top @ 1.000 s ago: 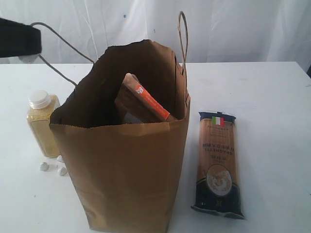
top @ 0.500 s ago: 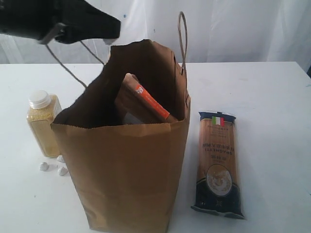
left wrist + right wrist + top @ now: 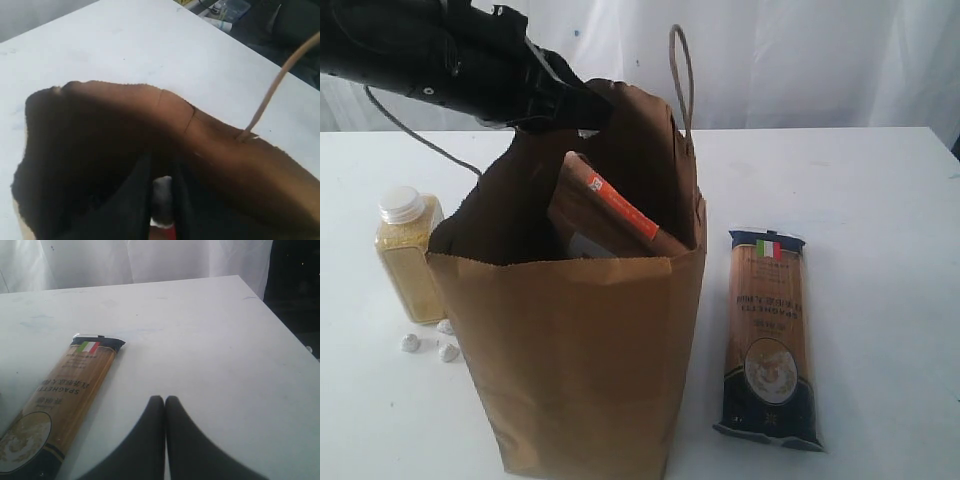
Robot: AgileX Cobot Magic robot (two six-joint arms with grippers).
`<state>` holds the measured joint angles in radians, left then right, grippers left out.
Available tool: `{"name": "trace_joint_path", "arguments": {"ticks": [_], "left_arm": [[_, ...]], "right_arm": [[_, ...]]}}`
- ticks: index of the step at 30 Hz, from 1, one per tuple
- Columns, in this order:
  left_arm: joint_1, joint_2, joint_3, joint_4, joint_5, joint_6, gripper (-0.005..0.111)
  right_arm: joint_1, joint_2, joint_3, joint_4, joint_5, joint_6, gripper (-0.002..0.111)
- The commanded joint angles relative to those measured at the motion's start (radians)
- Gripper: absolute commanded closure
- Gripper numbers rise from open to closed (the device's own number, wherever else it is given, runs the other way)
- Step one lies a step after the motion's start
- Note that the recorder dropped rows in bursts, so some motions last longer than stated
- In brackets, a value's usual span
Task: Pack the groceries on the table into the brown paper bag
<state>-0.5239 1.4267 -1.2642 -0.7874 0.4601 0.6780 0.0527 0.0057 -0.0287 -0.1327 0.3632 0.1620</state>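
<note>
The brown paper bag (image 3: 580, 360) stands upright on the table (image 3: 880, 250), mouth open. The brown orange-labelled pouch (image 3: 610, 215) leans inside it. My left gripper (image 3: 590, 105) hovers over the bag's back rim (image 3: 225, 160). Its fingers (image 3: 142, 200) are nearly closed on a small whitish item (image 3: 162, 197); red shows below it. The yellow-grain bottle (image 3: 408, 250) stands left of the bag. The spaghetti packet (image 3: 767, 335) lies flat to the bag's right. My right gripper (image 3: 165, 399) is shut and empty, above bare table beside the packet (image 3: 60, 400). Jar and can are out of view.
One cord handle (image 3: 680, 75) sticks up at the bag's back right and the other trails left behind the arm. Three small white lumps (image 3: 430, 343) lie by the bottle's base. A white curtain hangs behind the table.
My left arm has swung in from the far left and down to the bag's back rim. The bag's rim and upright handle have shifted slightly.
</note>
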Motion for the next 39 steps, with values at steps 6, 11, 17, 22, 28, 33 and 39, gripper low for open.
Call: {"name": "trace_joint_path", "arguments": {"ticks": [6,11,17,22,28,33,39], "left_arm": [[-0.007,-0.020,-0.006,-0.006,-0.033,-0.013,0.058],[-0.007,-0.032,-0.006,-0.018,0.047,-0.013,0.029],[-0.007,-0.214,-0.006,-0.012,0.118,-0.013,0.054],[-0.007,-0.359,-0.006,-0.002,0.194,-0.013,0.059],[-0.007,-0.477,-0.006,0.082,0.268,-0.120,0.059],[-0.007,-0.583,-0.005,0.456,0.406,-0.471,0.059],[-0.007,-0.757,0.125,0.704,0.535,-0.678,0.059]], "right_arm": [[-0.004,-0.006,0.002,-0.003,-0.006,-0.009,0.108],[-0.004,-0.006,0.002,-0.003,-0.006,-0.009,0.108],[-0.004,-0.006,0.002,-0.003,-0.006,-0.009,0.108],[-0.004,-0.006,0.002,-0.003,-0.006,-0.009,0.108],[-0.004,-0.006,0.002,-0.003,-0.006,-0.009,0.108],[-0.004,-0.006,0.002,-0.003,-0.006,-0.009,0.108],[-0.004,-0.006,0.002,-0.003,-0.006,-0.009,0.108]]}}
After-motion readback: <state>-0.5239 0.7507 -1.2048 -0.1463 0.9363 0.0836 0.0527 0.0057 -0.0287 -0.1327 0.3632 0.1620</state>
